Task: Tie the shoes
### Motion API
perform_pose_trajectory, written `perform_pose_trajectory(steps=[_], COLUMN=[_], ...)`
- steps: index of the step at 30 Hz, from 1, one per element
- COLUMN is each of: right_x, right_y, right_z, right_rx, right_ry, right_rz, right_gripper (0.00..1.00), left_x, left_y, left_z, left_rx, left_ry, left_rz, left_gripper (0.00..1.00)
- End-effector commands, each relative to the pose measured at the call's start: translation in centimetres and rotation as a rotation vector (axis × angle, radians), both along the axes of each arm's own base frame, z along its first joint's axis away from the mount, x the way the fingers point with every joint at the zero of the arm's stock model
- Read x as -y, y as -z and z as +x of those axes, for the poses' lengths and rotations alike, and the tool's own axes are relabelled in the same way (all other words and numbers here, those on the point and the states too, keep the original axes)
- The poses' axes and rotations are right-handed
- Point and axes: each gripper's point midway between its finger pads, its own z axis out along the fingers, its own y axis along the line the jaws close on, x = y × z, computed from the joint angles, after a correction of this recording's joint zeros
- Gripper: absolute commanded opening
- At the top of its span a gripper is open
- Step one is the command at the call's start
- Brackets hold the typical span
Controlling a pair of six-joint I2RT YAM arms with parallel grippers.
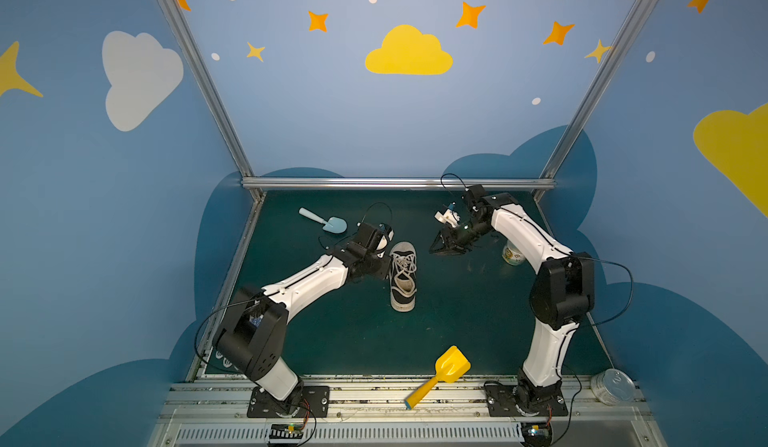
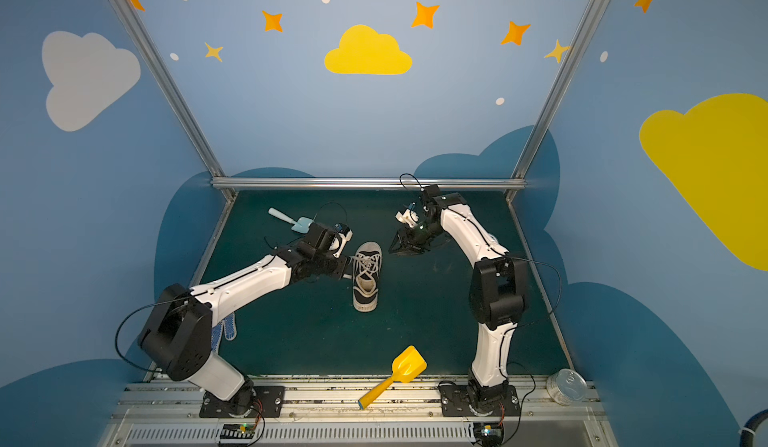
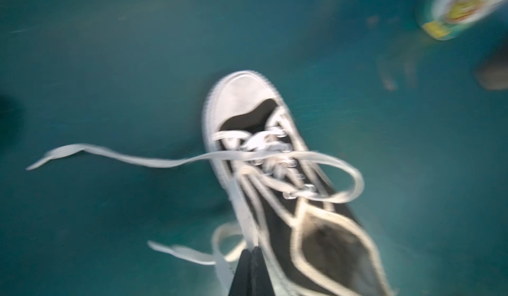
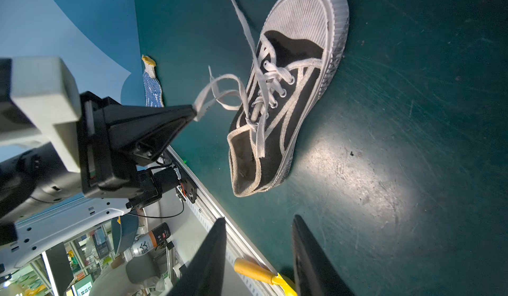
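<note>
The shoe (image 1: pixel 403 276) lies mid-frame on the table (image 1: pixel 340 341), 1 lace (image 4: pixel 206 89) pinched in the clenched left fingers (image 4: pixel 170 115), right fingers (image 4: pixel 211 256) parted and empty; a hard tug could drag the light shoe or slip the lace free.

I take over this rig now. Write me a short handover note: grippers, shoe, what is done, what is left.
Black sneaker: upright on the green mat, toe toward the back wall.
Left gripper: shut on one cream lace, held up beside the sneaker.
Right gripper: open, empty, apart from the sneaker, near its toe.
Done: one lace grasped.
Left: the other lace is free; no bow yet, so the tying remains.
</note>
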Motion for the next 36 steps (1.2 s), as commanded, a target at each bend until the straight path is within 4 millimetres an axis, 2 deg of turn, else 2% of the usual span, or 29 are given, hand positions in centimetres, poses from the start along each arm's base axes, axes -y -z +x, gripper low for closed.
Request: perform_pose_trajectory(steps=[1,3,5,8,13,18,23,24,26,29,32,36], right_x=[0.4,0.3,0.3,0.4,0.4,0.6,0.7,0.7,0.7,0.7,0.5,-0.3], right_y=[-0.5,-0.6,-0.7,-0.8,-0.5,-0.8,-0.6,-0.6,-0.5,-0.5,-0.7,-0.8], right_z=[0.0,0.0,0.1,0.1,0.0,0.2,0.2,0.2,0.2,0.2,0.0,-0.6], right_rx=[0.012,0.014,0.015,0.025,0.011,0.020,0.014,0.013,0.014,0.011,0.016,0.003], right_ry=[0.006,0.004,0.004,0.012,0.008,0.014,0.014,0.015,0.017,0.020,0.031,0.069], right_rz=[-0.006,-0.001,0.001,0.005,0.002,0.001,-0.001,0.000,0.002,0.006,0.022,0.109], right_gripper=[0.40,0.40,0.40,0.40,0.40,0.40,0.40,0.40,0.40,0.40,0.40,0.40], left_x=[0.4,4.3,5.3,4.3,1.4,-1.4,-2.5,-2.1,-0.3,2.9,3.2,2.9], left_y=[-0.2,-2.0,-2.8,-1.4,0.0,-0.4,-1.3,-1.2,-1.1,-2.0,-3.1,-3.3], left_z=[-0.5,-2.2,-2.6,-2.1,-0.2,1.5,2.1,2.0,1.3,0.0,0.1,-0.1], left_rx=[-0.052,-0.042,-0.011,-0.025,-0.036,0.003,0.059,0.055,0.025,-0.020,-0.010,-0.050], left_ry=[0.066,0.218,0.216,0.159,0.025,-0.096,-0.105,-0.079,-0.010,0.043,-0.004,-0.032], left_rz=[0.032,-0.214,-0.337,-0.286,-0.086,0.110,0.329,0.341,0.259,-0.002,-0.134,-0.140], left_gripper=[0.03,0.03,0.03,0.03,0.03,0.03,0.03,0.03,0.03,0.03,0.03,0.03])
